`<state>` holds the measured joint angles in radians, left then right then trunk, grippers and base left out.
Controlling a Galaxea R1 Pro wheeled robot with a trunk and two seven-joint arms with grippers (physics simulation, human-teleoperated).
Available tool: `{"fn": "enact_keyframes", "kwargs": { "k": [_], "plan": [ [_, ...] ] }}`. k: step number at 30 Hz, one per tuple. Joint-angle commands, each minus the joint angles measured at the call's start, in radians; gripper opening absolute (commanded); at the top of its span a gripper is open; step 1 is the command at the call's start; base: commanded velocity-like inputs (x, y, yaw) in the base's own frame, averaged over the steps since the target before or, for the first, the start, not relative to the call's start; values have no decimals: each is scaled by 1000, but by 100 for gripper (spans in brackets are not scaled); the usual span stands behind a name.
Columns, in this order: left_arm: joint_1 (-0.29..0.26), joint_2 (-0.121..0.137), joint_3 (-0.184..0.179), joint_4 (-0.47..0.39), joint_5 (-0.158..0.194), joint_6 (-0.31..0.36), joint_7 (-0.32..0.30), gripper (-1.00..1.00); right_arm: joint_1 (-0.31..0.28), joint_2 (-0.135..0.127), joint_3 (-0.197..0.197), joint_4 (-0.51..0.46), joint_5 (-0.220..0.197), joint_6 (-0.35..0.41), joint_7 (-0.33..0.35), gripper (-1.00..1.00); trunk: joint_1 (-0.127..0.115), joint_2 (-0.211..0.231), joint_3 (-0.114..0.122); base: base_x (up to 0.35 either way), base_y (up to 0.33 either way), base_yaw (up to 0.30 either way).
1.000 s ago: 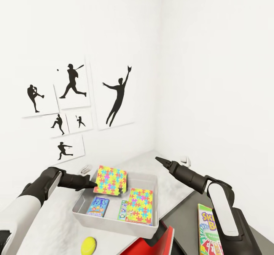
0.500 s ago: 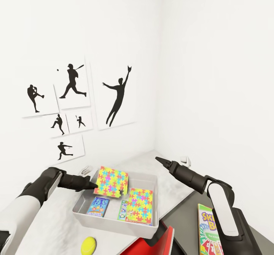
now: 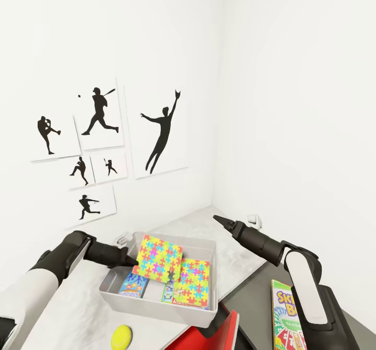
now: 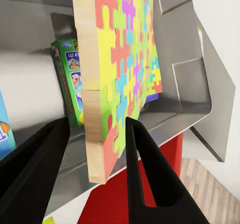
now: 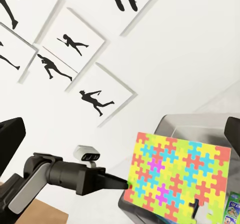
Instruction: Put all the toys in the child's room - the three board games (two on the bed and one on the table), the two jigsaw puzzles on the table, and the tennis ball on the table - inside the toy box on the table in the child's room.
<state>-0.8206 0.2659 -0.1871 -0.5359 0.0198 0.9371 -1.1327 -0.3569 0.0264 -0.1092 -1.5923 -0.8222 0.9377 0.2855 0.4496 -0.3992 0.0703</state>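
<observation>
— left gripper [image 4: 95, 134]?
— clamped on a jigsaw puzzle [image 3: 157, 257], one finger on each face near its edge. held tilted above the toy box [image 3: 206, 245], over the far-left to middle part of it.
— right gripper [image 3: 217, 219]?
— raised above the far right corner of the tabletop [image 3: 68, 308], fingers spread wide open, nothing between them.
— inside the toy box?
— second jigsaw puzzle [image 3: 192, 283] lying flat at the right, partly under the held one. blue board game [image 3: 133, 284] flat at the left. green-edged board game [image 4: 70, 78] lying flat, mostly under the second puzzle.
— outside it?
— tennis ball [image 3: 122, 335] on the light tabletop just in front of the toy box. another board game [image 3: 284, 318], green-edged with red and yellow print, on the dark grey section at the right, partly hidden by the right arm. red object [image 3: 222, 334] below the tabletop edge. silhouette pictures of ball players [image 3: 96, 146] on the wall.
</observation>
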Motion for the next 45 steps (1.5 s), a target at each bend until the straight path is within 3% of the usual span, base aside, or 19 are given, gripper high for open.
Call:
{"fn": "enact_keyframes", "kwargs": {
  "k": [1,8,14,18,45],
  "plan": [
    [0,1,-4,0,2,6,-1,-100,-1,1,-3,0,8,6,9,100,0,-1,-1,0,0,0],
    [0,4,-5,5,-2,6,5,-100,-1,1,-4,0,8,6,9,100,0,-1,-1,0,0,0],
    [0,5,-3,5,-54,6,5,-100,-1,1,-4,0,8,6,9,100,0,-1,-1,0,0,0],
    [0,5,-3,5,-66,6,5,-100,-1,0,-4,1,8,6,9,100,0,-1,-1,0,0,0],
    [0,6,-3,5,-72,8,13,-100,-1,0,-14,1,9,6,9,100,0,-1,-1,0,0,0]
  ]
}}
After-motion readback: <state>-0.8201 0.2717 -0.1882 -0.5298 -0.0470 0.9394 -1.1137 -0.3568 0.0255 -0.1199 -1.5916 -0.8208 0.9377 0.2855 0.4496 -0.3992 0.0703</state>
